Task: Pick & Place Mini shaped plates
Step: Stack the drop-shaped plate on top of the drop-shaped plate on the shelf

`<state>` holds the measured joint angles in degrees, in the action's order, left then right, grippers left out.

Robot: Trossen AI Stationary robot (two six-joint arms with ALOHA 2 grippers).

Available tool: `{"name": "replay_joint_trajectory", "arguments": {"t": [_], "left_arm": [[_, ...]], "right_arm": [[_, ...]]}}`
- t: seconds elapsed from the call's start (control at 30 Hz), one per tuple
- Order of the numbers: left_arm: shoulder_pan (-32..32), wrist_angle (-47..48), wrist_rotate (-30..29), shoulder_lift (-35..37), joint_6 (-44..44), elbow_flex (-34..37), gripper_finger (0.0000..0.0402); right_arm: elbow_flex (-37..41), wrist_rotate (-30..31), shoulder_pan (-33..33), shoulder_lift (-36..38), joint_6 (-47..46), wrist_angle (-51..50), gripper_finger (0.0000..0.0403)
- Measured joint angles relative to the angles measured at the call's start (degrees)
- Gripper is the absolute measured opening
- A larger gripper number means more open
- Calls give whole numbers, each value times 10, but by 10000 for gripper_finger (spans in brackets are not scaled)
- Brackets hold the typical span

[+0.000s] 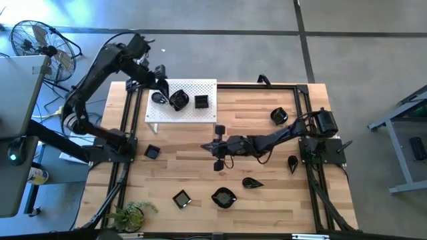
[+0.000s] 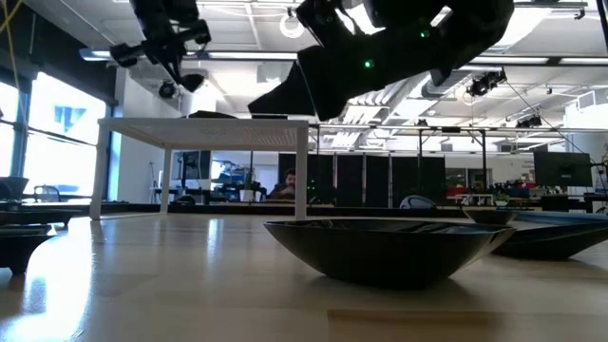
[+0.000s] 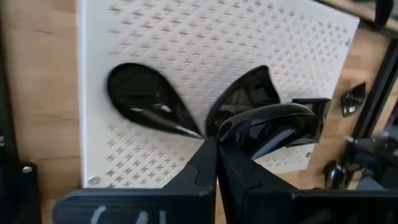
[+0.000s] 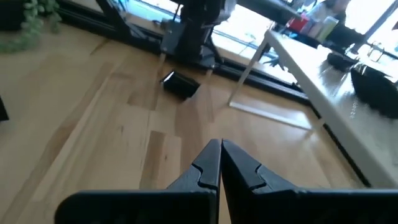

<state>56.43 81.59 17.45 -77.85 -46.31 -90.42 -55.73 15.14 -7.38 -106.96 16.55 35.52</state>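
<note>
The left gripper (image 3: 216, 163) hangs right over the white board (image 1: 200, 115). Its fingers are pressed together on the rim of a black plate (image 3: 267, 127), so it is holding that plate just above the board. The next move looks like straight down, to set the plate in the bare spot beside the others.

On the board I count three plates lying flat: a teardrop one and a wider one near the gripper, and a square one (image 1: 201, 102).

Off the board, on the wood table (image 1: 180, 167), I count six more plates (image 1: 223, 197).

The right gripper (image 4: 219, 163) is pressed together and empty. It waits low over the table, just past the board's front edge. The left arm is nearer the board.
</note>
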Motion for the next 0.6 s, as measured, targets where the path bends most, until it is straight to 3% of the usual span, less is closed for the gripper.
{"name": "replay_joint_trajectory", "arguments": {"t": [0.2, 0.43, 0.6], "left_arm": [[-7, -29, -28, 78, -51, 80, 0], [-6, -163, -7, 173, -127, 200, 0], [-6, -219, 14, 192, -169, 253, 0]], "right_arm": [[0, -49, 3, 0, -10, -6, 1], [0, -51, 3, 0, -13, -6, 1], [0, -51, 3, 0, -13, -2, 1]]}}
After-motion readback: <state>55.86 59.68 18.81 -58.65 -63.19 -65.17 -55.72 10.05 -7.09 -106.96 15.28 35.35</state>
